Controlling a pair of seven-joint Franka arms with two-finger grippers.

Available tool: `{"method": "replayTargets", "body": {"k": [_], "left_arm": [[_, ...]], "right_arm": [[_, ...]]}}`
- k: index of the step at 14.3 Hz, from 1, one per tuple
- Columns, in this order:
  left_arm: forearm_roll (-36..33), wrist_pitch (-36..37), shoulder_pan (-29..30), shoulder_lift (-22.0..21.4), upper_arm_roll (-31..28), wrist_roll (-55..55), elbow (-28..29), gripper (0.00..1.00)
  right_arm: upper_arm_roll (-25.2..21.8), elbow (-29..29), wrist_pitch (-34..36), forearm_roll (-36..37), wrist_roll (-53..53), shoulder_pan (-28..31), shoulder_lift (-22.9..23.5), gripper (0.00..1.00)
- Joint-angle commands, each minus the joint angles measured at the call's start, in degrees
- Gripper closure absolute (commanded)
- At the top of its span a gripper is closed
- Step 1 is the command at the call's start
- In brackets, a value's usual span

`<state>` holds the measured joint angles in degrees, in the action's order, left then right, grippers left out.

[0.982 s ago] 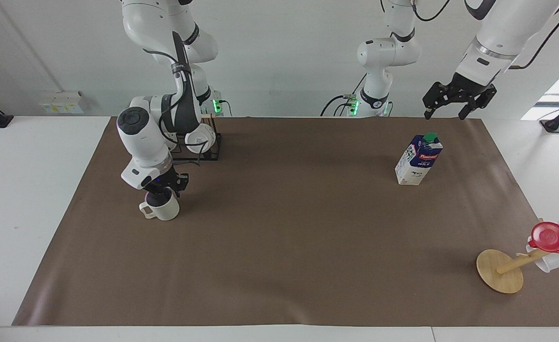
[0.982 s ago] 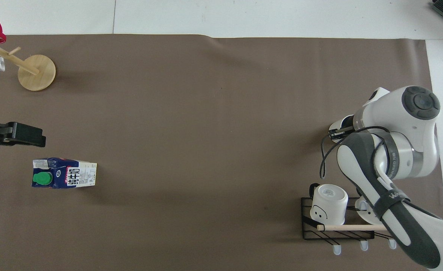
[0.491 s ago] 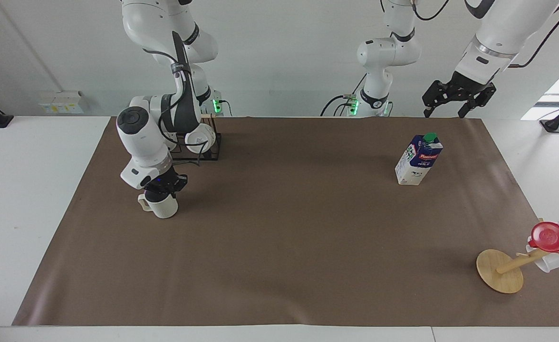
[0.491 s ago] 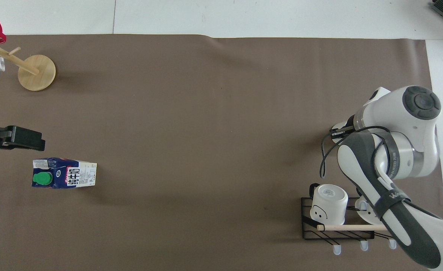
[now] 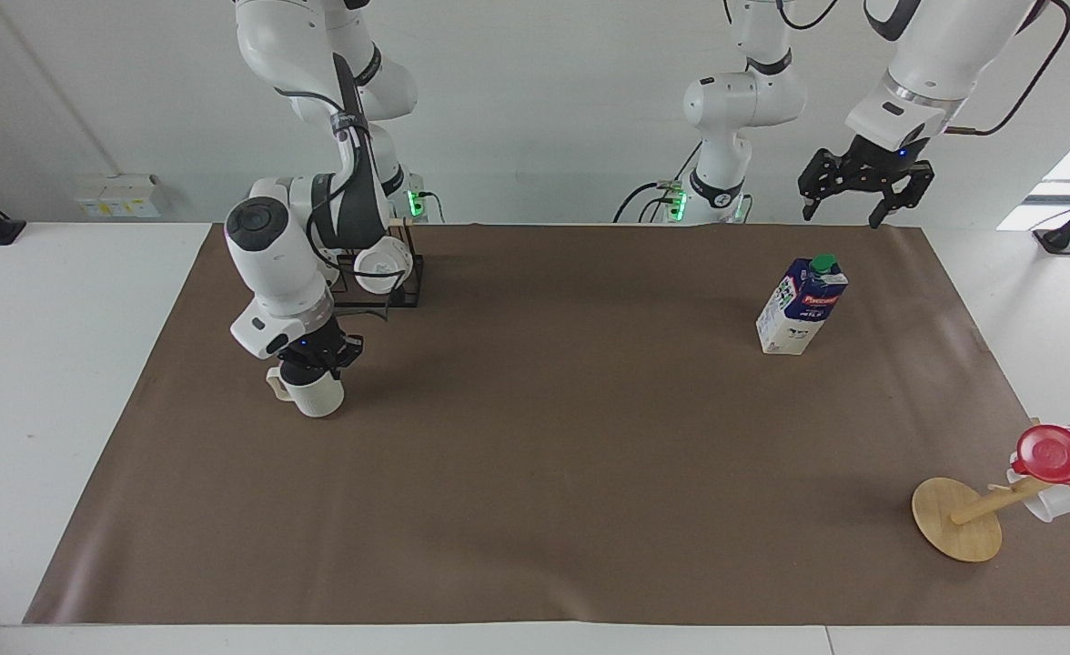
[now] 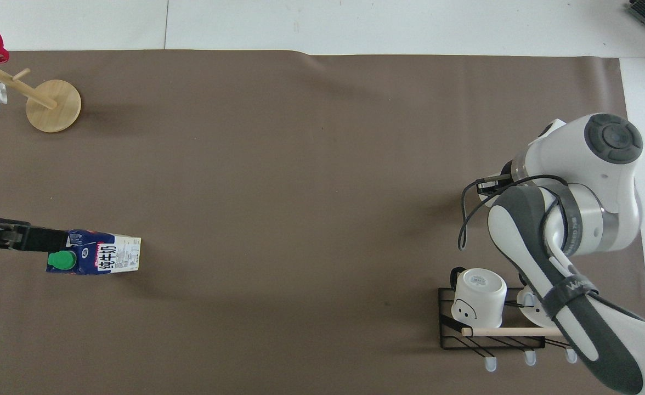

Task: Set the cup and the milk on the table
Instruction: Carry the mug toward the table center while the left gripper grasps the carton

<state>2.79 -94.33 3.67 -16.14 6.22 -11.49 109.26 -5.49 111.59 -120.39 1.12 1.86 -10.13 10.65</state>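
Note:
The cup [image 5: 316,395], a cream ribbed mug, stands upright on the brown sheet of the table [image 5: 535,455] toward the right arm's end. My right gripper [image 5: 317,362] reaches down into its mouth and is shut on its rim. In the overhead view the right arm hides the cup. The milk [image 5: 802,305], a blue-and-white carton with a green cap, stands upright on the sheet toward the left arm's end, also visible from above [image 6: 100,259]. My left gripper [image 5: 841,216] hangs open and empty high over the table edge at the robots' end, clear of the milk.
A black wire rack [image 6: 492,323] holding a white smiley mug [image 6: 479,296] sits beside the right arm's base. A leaning wooden mug tree [image 5: 956,518] with a red cup [image 5: 1058,455] and a white mug stands at the left arm's end, farther from the robots than the milk.
The cup stayed upright and in about the same place in the right gripper. The left gripper stayed high and shifted slightly toward the milk.

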Motion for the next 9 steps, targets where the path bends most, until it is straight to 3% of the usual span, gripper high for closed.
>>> {"method": "replayTargets", "body": {"k": [1, 5, 9], "left_arm": [[-0.8, -3.0, 2.3, -3.0, 0.0, -3.1, 5.0, 0.00], [-0.8, -9.6, 3.3, -8.5, 0.1, -3.0, 15.4, 0.00], [-0.8, -14.4, 2.6, -9.0, 0.1, -3.0, 19.1, 0.00]], "right_arm": [[0.1, -5.6, 6.7, -0.4, 4.8, -2.2, 0.4, 1.00], [0.1, -6.9, 8.3, 0.4, 14.7, -8.0, 0.2, 1.00], [0.2, -7.3, 8.4, -0.7, 22.5, -13.2, 0.0, 1.00]]}}
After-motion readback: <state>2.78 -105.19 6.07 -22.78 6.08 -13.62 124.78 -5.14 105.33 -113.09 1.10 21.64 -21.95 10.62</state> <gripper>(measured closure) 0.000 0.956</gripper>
